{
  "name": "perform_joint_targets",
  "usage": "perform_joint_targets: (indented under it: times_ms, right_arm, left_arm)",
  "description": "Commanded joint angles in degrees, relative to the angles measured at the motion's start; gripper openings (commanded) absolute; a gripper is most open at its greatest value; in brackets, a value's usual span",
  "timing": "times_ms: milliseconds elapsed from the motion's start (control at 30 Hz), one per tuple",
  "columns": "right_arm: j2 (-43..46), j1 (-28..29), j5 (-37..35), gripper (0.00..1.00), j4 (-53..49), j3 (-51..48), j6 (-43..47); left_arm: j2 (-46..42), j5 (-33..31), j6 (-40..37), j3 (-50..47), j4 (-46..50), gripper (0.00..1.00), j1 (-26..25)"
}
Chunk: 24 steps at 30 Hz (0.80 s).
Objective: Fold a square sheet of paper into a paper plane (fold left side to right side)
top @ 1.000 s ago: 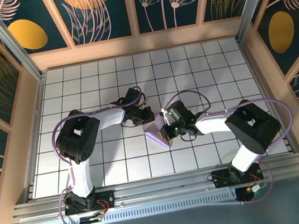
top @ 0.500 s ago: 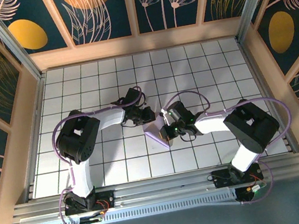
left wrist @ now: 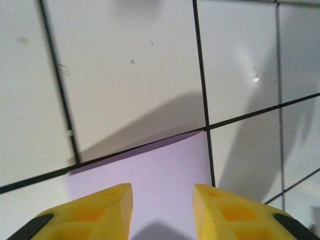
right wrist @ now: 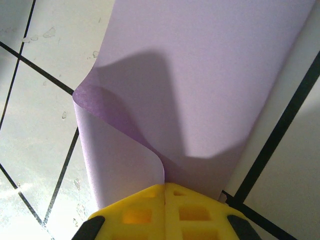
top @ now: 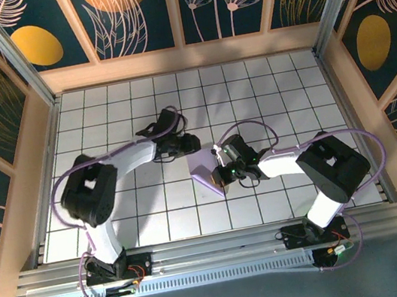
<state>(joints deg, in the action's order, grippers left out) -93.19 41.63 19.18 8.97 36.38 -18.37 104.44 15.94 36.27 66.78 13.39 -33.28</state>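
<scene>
The square sheet of paper [top: 204, 172] is lavender and lies mid-table, folded over on itself. My right gripper [top: 220, 175] is shut on its right edge. In the right wrist view the yellow fingertips [right wrist: 165, 189] pinch two layers of the paper [right wrist: 210, 75], and the top layer curls over in a loose loop at the left. My left gripper [top: 192, 144] hovers just above the paper's far corner. In the left wrist view it stands open [left wrist: 162, 202], with the flat paper [left wrist: 150, 165] on the tiles beneath its two yellow fingers and nothing between them.
White grid tiles [top: 147, 203] cover the table, which is ringed by a wooden frame [top: 184, 59] and patterned wall panels. Both arm bases sit on the rail [top: 216, 252] at the near edge. Purple cables loop over each arm.
My left gripper has drawn back up and to the left, off the paper's far corner, and its elbow has swung left. The right gripper keeps its hold in the same place.
</scene>
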Motion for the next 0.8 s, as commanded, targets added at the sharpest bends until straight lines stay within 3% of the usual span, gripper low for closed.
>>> perform_joint_targets:
  times_ms: [0, 167, 333, 767]
  right_arm:
    - [-2.94, 0.6, -1.78, 0.0, -4.56, -0.27, 1.06]
    - [-3.5, 0.64, -1.43, 0.0, -4.82, 0.44, 1.29]
    - [-4.0, 0.58, -1.33, 0.0, -5.23, 0.62, 1.23]
    - [-3.69, 0.61, -1.39, 0.0, -5.81, 0.64, 1.19]
  left_arm:
    - [-8.11, -1.85, 0.7, -5.56, -1.08, 0.34, 1.12]
    - [-17.5, 4.99, 4.9, -19.6, -11.72, 0.26, 0.64]
    - [-21.38, 8.97, 13.02, -30.42, -25.57, 0.24, -3.88]
    - [-13.04, 8.84, 16.31, -29.39, -30.53, 0.22, -6.75]
